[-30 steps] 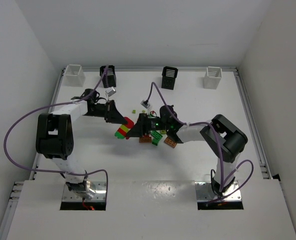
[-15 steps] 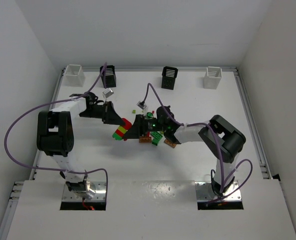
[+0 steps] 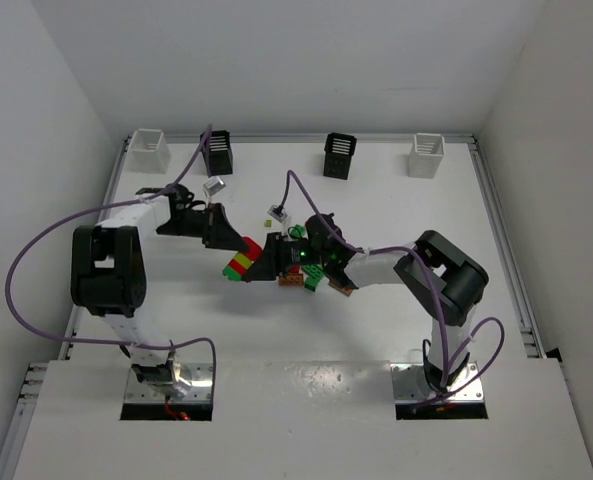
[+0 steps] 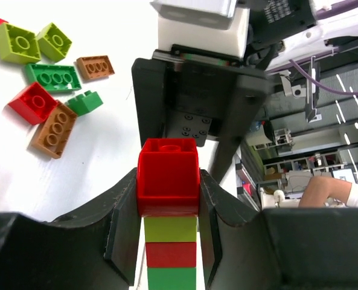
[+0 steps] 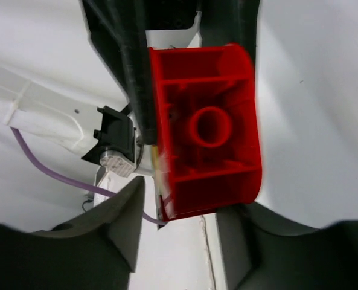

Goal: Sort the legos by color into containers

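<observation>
My left gripper (image 4: 168, 202) is shut on a stack of legos (image 4: 169, 241), its red end brick (image 4: 168, 175) jutting past the fingertips, with yellow-green, red and green bricks behind it. In the top view the stack (image 3: 240, 264) hangs at mid-table between both grippers. My right gripper (image 5: 185, 199) faces it end-on, its jaws either side of the red brick (image 5: 206, 133); a gap shows at one jaw. Four containers line the far edge: white (image 3: 151, 150), black (image 3: 217, 153), black (image 3: 340, 155), white (image 3: 427, 155).
Loose legos lie under the right wrist (image 3: 311, 277): yellow-green (image 4: 20, 42), green (image 4: 52, 77), orange-brown (image 4: 95, 66) and red (image 4: 34, 103) bricks. A tiny yellow-green piece (image 3: 270, 221) lies further back. Purple cables loop over both arms.
My right gripper has slid left up to the stack and its jaws have narrowed around the red end brick. The left gripper has kept its hold and shifted slightly.
</observation>
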You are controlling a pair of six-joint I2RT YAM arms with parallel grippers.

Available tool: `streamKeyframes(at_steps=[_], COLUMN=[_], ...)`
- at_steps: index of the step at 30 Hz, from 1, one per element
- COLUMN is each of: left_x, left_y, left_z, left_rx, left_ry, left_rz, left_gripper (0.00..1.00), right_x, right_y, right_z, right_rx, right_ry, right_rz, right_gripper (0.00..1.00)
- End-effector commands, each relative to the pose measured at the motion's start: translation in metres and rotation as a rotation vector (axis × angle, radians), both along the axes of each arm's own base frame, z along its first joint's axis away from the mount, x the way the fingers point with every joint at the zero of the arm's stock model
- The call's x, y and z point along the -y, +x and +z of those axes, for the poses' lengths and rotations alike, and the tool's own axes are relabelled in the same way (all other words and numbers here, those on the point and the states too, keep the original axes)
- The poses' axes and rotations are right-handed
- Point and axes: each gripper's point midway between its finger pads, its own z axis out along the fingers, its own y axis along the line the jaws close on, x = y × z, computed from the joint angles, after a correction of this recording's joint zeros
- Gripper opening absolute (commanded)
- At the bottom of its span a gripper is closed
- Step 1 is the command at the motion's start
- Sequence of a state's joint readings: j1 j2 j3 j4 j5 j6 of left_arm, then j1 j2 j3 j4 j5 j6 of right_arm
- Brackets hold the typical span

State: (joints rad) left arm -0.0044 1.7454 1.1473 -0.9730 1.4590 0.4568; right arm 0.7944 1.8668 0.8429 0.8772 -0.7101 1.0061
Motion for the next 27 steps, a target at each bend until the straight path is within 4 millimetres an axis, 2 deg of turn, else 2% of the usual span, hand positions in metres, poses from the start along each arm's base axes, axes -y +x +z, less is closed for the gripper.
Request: streamKeyframes(at_steps=[1, 2, 3, 7, 10, 12, 13, 16, 19, 21, 24, 25, 26, 27], left_x=[0.003, 0.003, 0.003, 0.003, 0.003, 0.003, 0.003, 0.001, 0.001, 0.001, 0.0, 0.0, -0.002, -0.003], left_y=[-0.004, -0.006, -0.007, -0.01, -0.012, -0.01, -0.009, 0.002, 0.008, 0.008, 0.007, 0.009, 0.005, 0.022], left_z=[0.041, 0.039, 0.042, 0.044, 0.045, 0.047, 0.049, 0.049, 0.051, 0.052, 0.049, 0.053, 0.048, 0.051], left_rx=[0.108, 0.098, 0.11, 0.141, 0.161, 0.184, 0.2, 0.216, 0.251, 0.281, 0.277, 0.275, 0.261, 0.169], left_ry=[-0.158, -0.158, -0.158, -0.158, -0.158, -0.158, -0.158, -0.156, -0.155, -0.154, -0.114, -0.114, -0.051, 0.0], left_rz=[-0.002, -0.001, -0.002, -0.004, -0.004, -0.003, -0.003, 0.01, 0.013, 0.012, -0.001, -0.001, -0.005, 0.038], left_gripper=[0.0, 0.0, 0.0, 0.0, 0.0, 0.0, 0.0, 0.0, 0.04, 0.04, 0.07, 0.07, 0.07, 0.07], right_x=[-0.015, -0.015, -0.015, -0.018, -0.018, -0.02, -0.019, -0.022, -0.02, -0.015, -0.005, -0.002, 0.0, 0.005], right_y=[0.005, 0.005, 0.005, 0.001, -0.008, -0.025, -0.028, -0.055, -0.081, -0.091, -0.097, -0.099, -0.099, -0.102], right_z=[0.023, 0.023, 0.023, 0.029, 0.041, 0.042, 0.048, 0.042, 0.033, 0.029, 0.027, 0.027, 0.026, 0.021], right_rx=[0.132, 0.133, 0.133, 0.163, 0.211, 0.225, 0.233, 0.274, 0.315, 0.353, 0.404, 0.414, 0.448, 0.432], right_ry=[0.069, 0.069, 0.069, 0.093, 0.115, 0.123, 0.133, 0.124, 0.097, 0.076, 0.056, 0.052, 0.045, 0.012], right_rz=[0.006, 0.006, 0.006, 0.024, 0.046, 0.097, 0.108, 0.2, 0.292, 0.337, 0.36, 0.374, 0.382, 0.393], right_gripper=[0.43, 0.38, 0.28, 0.01, 0.0, 0.0, 0.0, 0.0, 0.0, 0.0, 0.0, 0.0, 0.0, 0.0])
